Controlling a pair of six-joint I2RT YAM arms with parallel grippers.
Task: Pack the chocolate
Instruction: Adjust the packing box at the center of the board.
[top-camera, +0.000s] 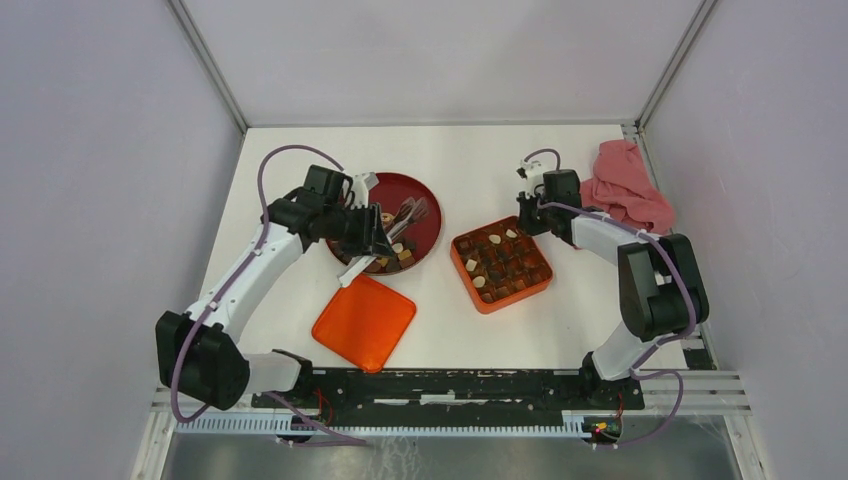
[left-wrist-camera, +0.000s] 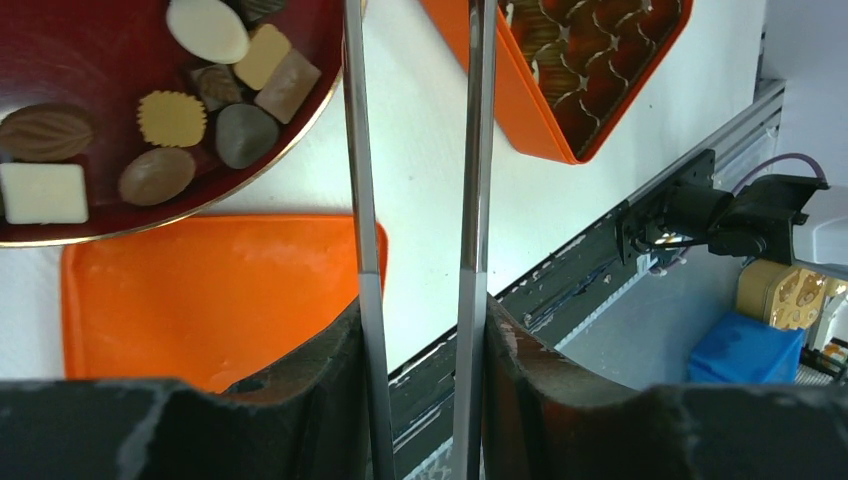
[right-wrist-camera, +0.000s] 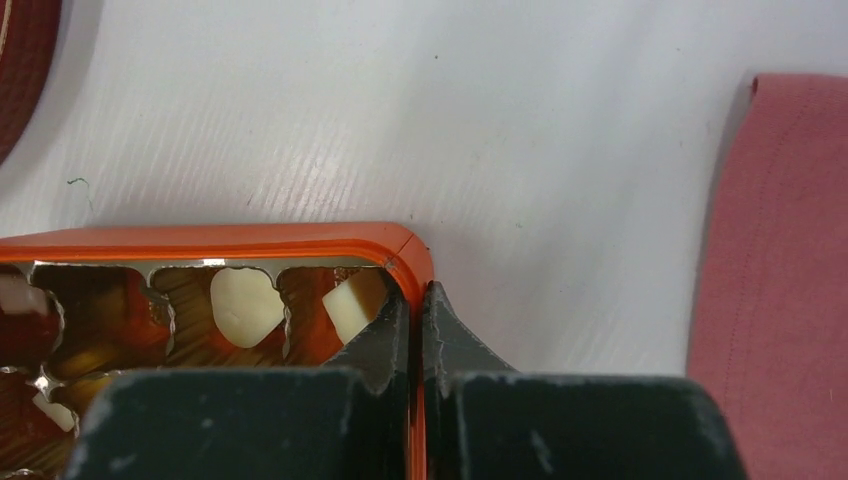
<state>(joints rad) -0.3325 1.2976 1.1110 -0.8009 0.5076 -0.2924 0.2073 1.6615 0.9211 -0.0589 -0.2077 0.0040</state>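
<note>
**Right claw clamped on box corner; left claw carrying tongs over plate**

We find the left gripper (left-wrist-camera: 420, 330) closed on a pair of metal tongs (left-wrist-camera: 473, 200). The two blades run between its fingers and stand apart. In the left wrist view they leave by the top edge, so we cannot tell whether the tips hold anything. In the top view this gripper hangs over the plate (left-wrist-camera: 90, 50), left of centre.

The right gripper (right-wrist-camera: 418, 300) is clamped on the wall of the box (right-wrist-camera: 200, 240) at one corner, with one finger inside and one outside. In the top view the box sits right of centre.

Loose chocolate (left-wrist-camera: 172, 118) lies on the plate at the upper left of the left wrist view: dark, tan and cream pieces, close together. More is packed in the box. Two cream pieces (right-wrist-camera: 245, 303) sit in compartments along the rim, the nearer one just beside the inner finger. In the top view some compartments are filled, but we cannot give a count.

A flat orange lid (left-wrist-camera: 200, 290) lies on the table (right-wrist-camera: 400, 100) just below the plate. A pink cloth (right-wrist-camera: 780, 250) lies at the right of the right wrist view, apart from the box.
</note>
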